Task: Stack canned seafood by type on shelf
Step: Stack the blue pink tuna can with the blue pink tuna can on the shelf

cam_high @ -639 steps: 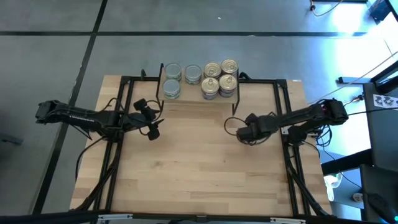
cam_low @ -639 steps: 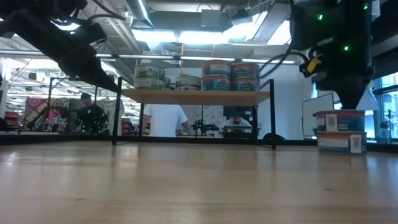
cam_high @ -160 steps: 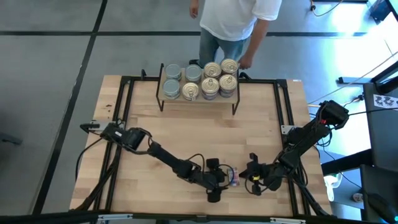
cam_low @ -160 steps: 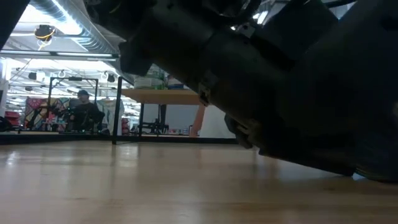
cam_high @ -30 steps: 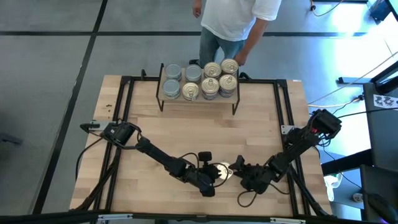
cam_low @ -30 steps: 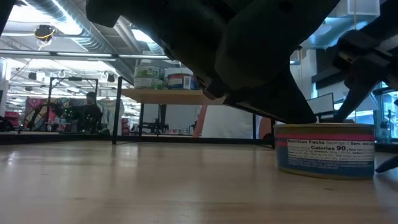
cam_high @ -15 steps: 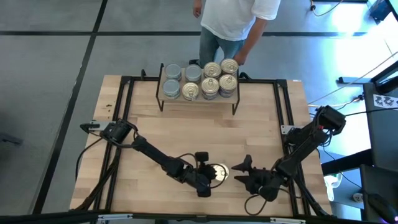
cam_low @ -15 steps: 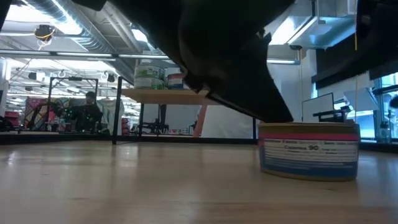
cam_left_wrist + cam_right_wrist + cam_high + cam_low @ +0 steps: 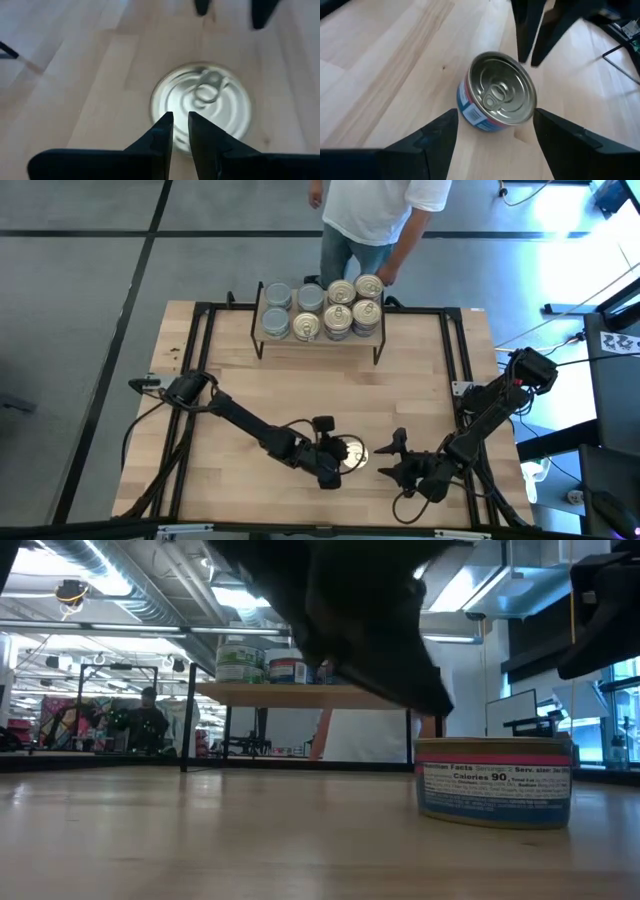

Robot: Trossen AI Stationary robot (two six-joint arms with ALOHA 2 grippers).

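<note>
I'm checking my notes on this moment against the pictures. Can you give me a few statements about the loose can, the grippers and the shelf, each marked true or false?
1. The loose can stands upright on the table with its pull-ring lid facing up. True.
2. The left gripper is wide open around the can. False: its fingers are nearly together, above the can's lid, gripping nothing.
3. The right gripper is open, with the can ahead of its fingers. True.
4. The shelf is bare. False: cans stand on it, grey-lidded ones on one side and gold-lidded ones on the other.
5. A person stands behind the table's far edge, near the shelf. True.
</note>
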